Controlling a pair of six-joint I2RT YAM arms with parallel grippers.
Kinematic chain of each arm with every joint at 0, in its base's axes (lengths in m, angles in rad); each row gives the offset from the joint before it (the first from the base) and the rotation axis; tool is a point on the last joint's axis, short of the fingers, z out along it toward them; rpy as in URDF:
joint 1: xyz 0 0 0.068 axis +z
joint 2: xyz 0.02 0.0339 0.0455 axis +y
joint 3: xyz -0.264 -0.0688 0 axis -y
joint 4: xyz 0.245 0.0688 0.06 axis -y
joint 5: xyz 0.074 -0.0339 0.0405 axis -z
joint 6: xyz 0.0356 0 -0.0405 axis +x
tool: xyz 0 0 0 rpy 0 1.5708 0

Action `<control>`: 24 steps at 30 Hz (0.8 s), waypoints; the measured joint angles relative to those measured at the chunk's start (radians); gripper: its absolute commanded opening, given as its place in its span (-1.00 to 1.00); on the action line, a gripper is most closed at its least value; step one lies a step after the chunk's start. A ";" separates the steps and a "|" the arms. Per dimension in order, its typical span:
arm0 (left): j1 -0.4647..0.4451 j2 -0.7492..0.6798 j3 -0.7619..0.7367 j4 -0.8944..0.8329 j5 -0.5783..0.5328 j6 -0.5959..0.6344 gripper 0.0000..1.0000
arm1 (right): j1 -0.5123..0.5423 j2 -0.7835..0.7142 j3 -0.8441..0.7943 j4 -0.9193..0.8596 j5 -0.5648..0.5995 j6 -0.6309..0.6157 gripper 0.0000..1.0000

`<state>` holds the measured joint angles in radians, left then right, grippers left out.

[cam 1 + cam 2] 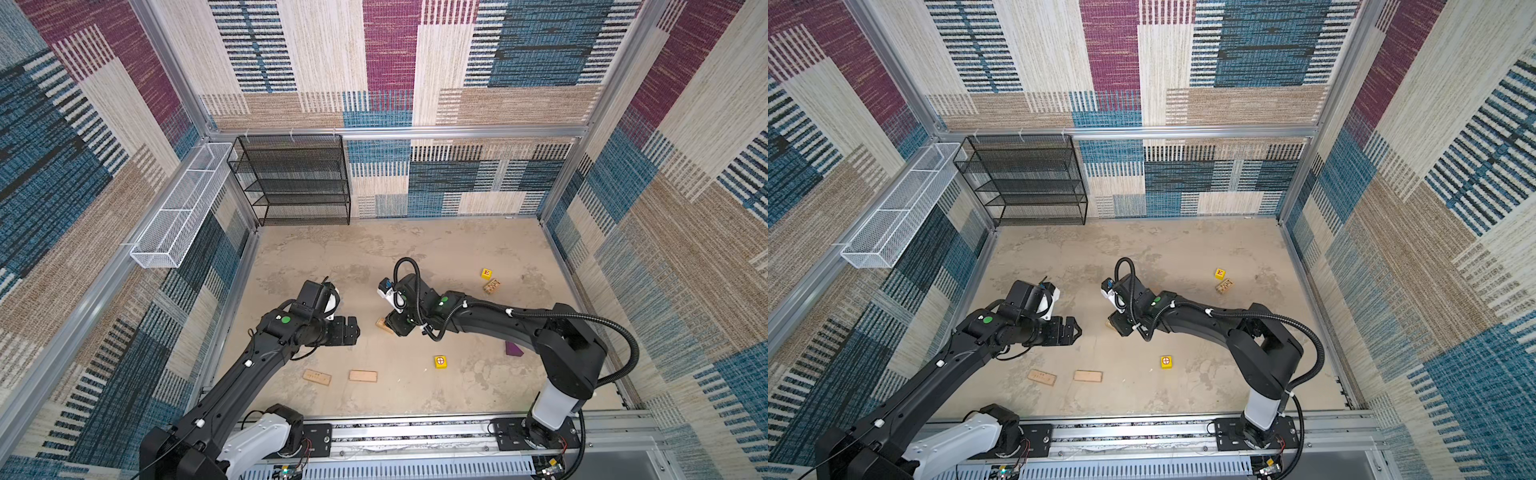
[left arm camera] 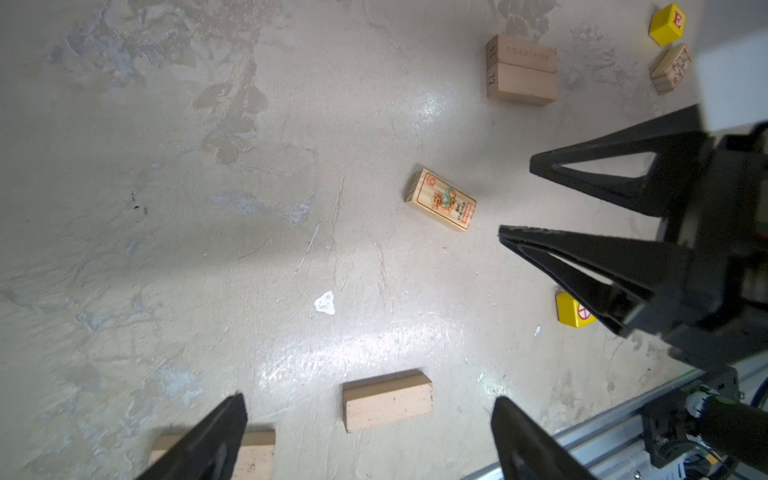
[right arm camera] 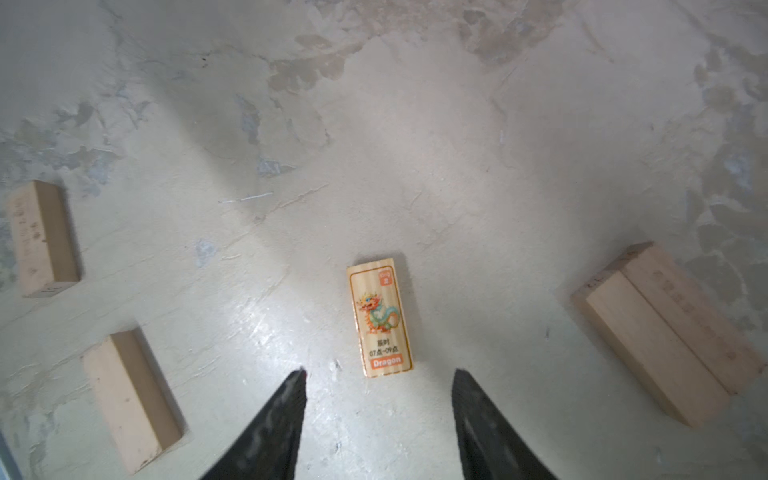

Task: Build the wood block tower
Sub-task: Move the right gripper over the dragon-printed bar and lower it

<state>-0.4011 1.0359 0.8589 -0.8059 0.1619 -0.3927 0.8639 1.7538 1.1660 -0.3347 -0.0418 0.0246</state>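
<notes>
Near centre of mottled beige tabletop point(image 1: 374, 257), two plain tan wooden planks point(image 2: 521, 70) lie touching along their length (prob. the tower's base), nothing on top. Dragon-printed tan plank point(image 3: 380, 318) lies flat just ahead of right gripper point(image 3: 379, 390): jaws partly apart, empty. Other tan planks point(image 1: 363, 375), yellow cubes w/ red marks point(image 1: 441, 361), purple wedge point(image 1: 514, 349) lie scattered, unstacked. Left gripper point(image 2: 369, 401) hovers wide open, empty. Most of build remains.

I see a black mesh rack point(image 1: 291, 178) standing in the far left corner of the desk point(image 1: 436, 253). A white wire basket point(image 1: 178, 208) hangs on the wall above the left edge. Patchwork carpet walls point(image 1: 390, 62) close three sides.
</notes>
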 measured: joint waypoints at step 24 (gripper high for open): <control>0.006 0.018 -0.025 0.039 -0.029 0.048 0.94 | 0.018 0.194 0.129 -0.085 0.047 -0.023 0.14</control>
<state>-0.3950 1.0538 0.8337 -0.7666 0.1333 -0.3447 0.8818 1.9476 1.2953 -0.4202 0.0048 0.0021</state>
